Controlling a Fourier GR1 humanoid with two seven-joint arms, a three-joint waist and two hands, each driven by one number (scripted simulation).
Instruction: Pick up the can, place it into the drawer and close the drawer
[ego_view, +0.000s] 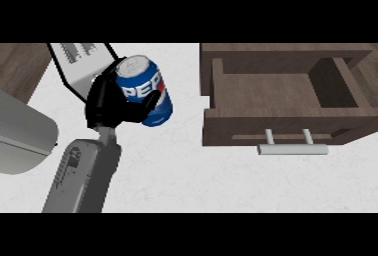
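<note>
Head view:

- One can (145, 91): a blue Pepsi can with a silver top, tilted so that its top points up and to the left in the view. It is at the left of the view, above the white counter (192, 175), well apart from the drawer.
- One drawer (284, 112): a brown wooden box pulled open at the right of the view, its inside bare wood. The can is not in it.
- One drawer handle (292, 149): a pale grey bar on two short posts, fixed to the drawer's front and lying over the counter.
- One hand shows, the left hand (107, 107), black, at the end of a grey forearm (83, 177) that comes up from the lower left edge.
- The left hand is closed round the can: its fingers curl over the can's left side, and the thumb lies across the lower front of the can, just under the lettering. The hand hides much of the can's left side.
- The right hand shows nowhere in this view.
- One white card-like sheet (80, 60) with dark print lies at an angle behind the hand and the can, near the top left.
- One large pale grey rounded object (22, 135) sits at the left edge, cut off by the edge; I cannot tell what it is.
- A strip of brown wood surface (21, 65) shows in the top left corner, beside the white counter.
</note>
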